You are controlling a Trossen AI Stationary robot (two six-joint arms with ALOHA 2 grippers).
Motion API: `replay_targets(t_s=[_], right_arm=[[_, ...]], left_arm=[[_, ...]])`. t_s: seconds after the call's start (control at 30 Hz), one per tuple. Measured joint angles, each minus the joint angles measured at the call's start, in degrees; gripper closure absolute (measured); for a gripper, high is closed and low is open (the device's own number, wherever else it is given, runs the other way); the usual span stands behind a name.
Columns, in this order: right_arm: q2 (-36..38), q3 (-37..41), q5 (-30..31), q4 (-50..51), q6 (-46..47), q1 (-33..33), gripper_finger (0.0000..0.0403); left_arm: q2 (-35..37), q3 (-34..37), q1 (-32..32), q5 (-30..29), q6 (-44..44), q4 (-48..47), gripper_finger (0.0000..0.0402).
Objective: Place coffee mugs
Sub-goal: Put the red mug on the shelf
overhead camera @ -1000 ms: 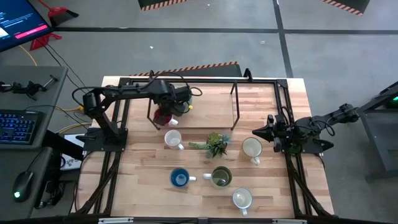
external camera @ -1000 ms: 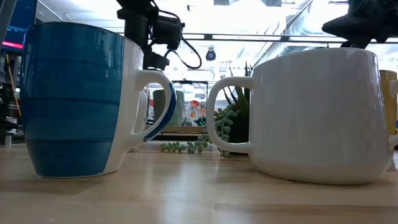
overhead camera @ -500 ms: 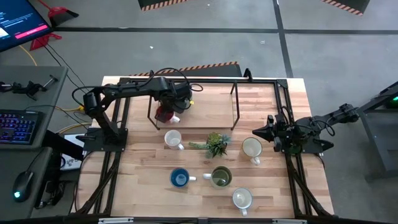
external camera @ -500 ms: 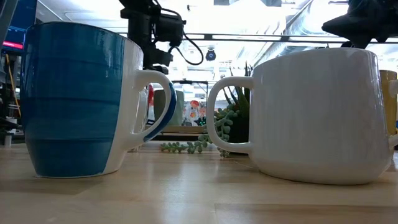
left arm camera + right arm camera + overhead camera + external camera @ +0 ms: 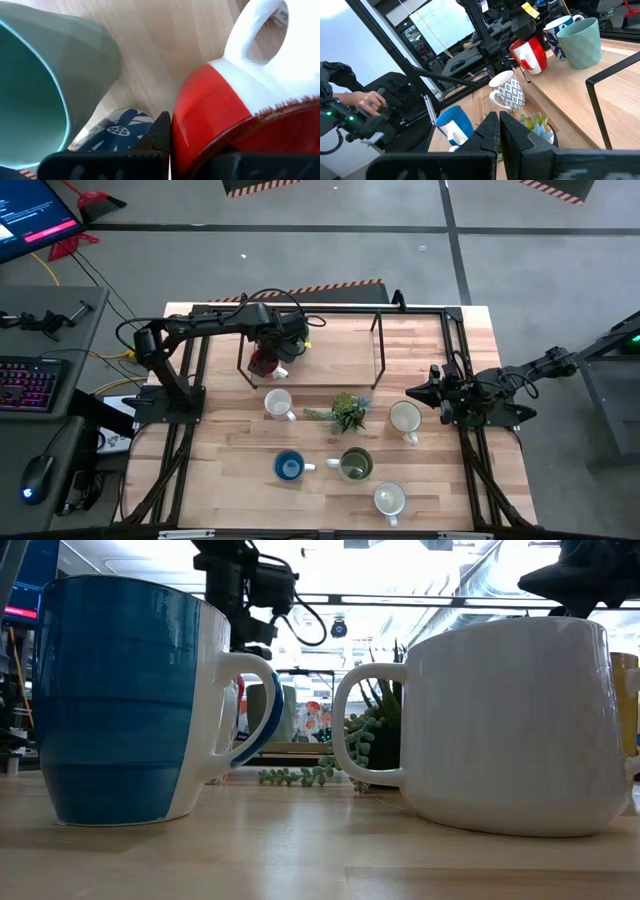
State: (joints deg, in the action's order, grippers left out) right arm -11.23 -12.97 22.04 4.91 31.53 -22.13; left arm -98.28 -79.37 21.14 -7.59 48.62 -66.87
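Left gripper (image 5: 268, 358) jaws clamped on red mug (image 5: 262, 363) at 11 o'clock; right gripper (image 5: 432, 392) jaws closed, empty, at 3 o'clock

Left pincer (image 5: 275, 355) gripping red mug (image 5: 262, 363), right pincer (image 5: 418, 392) shut beside white mug (image 5: 405, 418)

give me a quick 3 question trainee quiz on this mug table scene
1. True or false: the left gripper is shut on the red mug.
2. What stands between the patterned white mug and the cream mug? A) succulent plant B) keyboard C) teal mug
3. Fill in: the right gripper waits at the table's ____ edge, jaws shut.

Key: 1 true; 2 A, the succulent plant; 3 right.
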Motion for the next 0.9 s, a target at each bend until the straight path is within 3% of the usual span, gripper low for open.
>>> replay_targets(t_s=[0.2,0.5,0.9], right_arm=[[0.01,0.00,-0.26,0.00,0.74,0.02,0.0402],[0.01,0.00,-0.98,-0.01,1.08,0.00,0.0402],[0.01,0.00,-1.07,0.00,1.05,0.01,0.0402]], left_arm=[[0.02,0.00,0.33,-0.62,0.07,0.07,0.0373],[0.04,0.00,0.33,-0.64,-0.27,0.09,0.0379],[0.09,-0.07,0.98,-0.91,-2.59,0.47,0.0356]])
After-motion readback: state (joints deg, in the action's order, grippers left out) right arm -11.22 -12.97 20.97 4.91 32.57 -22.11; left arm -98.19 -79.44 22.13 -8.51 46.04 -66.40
